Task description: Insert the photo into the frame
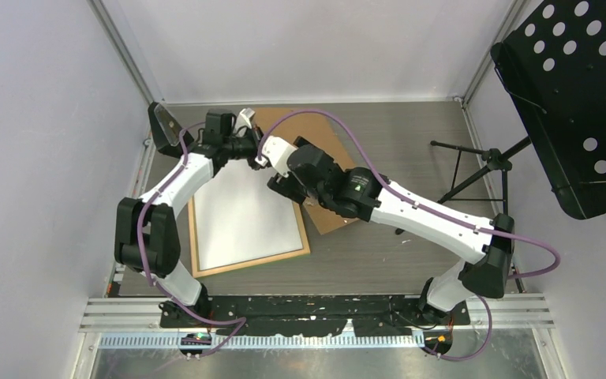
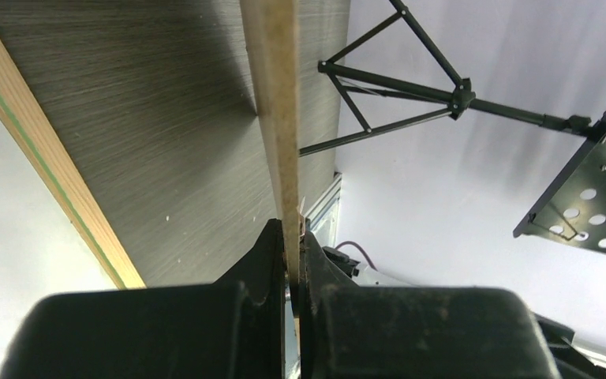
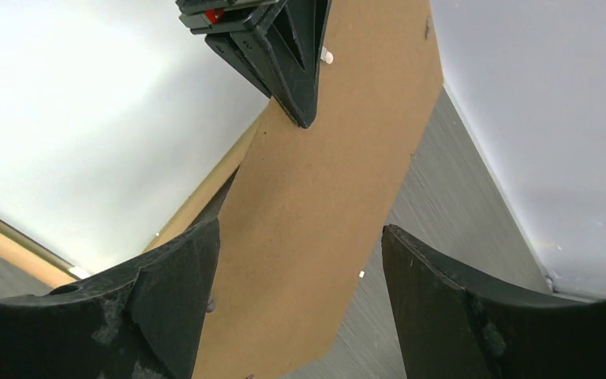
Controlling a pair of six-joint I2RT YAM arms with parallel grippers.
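The frame (image 1: 205, 268) lies flat on the table, light wood side up, its edge (image 2: 43, 162) showing a green line. A white surface (image 1: 245, 217) fills its opening; I cannot tell whether this is the photo, whose print does not show. My left gripper (image 1: 251, 148) (image 2: 293, 230) is shut on the edge of a thin brown hardboard sheet (image 1: 333, 215) (image 2: 278, 110), holding that side raised beside the frame's far right corner. My right gripper (image 1: 282, 175) (image 3: 300, 237) hovers open over the board (image 3: 323, 181), touching nothing.
A black music stand with a perforated desk (image 1: 576, 103) and thin tripod legs (image 1: 473, 175) occupies the right of the table. White enclosure walls with aluminium posts close the left, back and right sides.
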